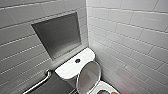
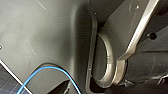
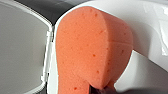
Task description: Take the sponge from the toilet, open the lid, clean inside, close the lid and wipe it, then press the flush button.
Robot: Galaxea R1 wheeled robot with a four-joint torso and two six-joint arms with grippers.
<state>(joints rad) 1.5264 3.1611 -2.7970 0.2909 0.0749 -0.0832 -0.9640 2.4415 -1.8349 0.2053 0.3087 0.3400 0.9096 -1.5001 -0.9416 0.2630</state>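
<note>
- Sponge (image 3: 92, 50) lies closest to the lens in the right wrist view. It is an orange, porous block, bent and narrowed at one end where the right gripper (image 3: 100, 89) pinches it.
- Head view places the sponge at the near right, over the open bowl (image 1: 103, 87) of the toilet (image 1: 72, 67).
- Lid (image 1: 88, 76) stands raised and tilted back toward the tank (image 1: 67, 68), its grey underside facing the bowl. It is beside the sponge and apart from it.
- Flush button (image 1: 77, 60) sits in the middle of the tank top, beyond the lid, with nothing on it.
- Left gripper: whether it is spread or pressed together cannot be told. The left wrist view gives dark robot parts and a blue cable (image 2: 50, 71).
- Surroundings: a grab rail (image 1: 40, 82) runs left of the toilet, and a recessed niche (image 1: 58, 33) sits in the tiled far wall.
- Progress, as judged: pickup and lid opening look done.
- Step in hand, as judged: cleaning inside the bowl. Contact between sponge and ceramic cannot be confirmed.
- Outstanding: closing the lid, wiping it and pressing the button.
</note>
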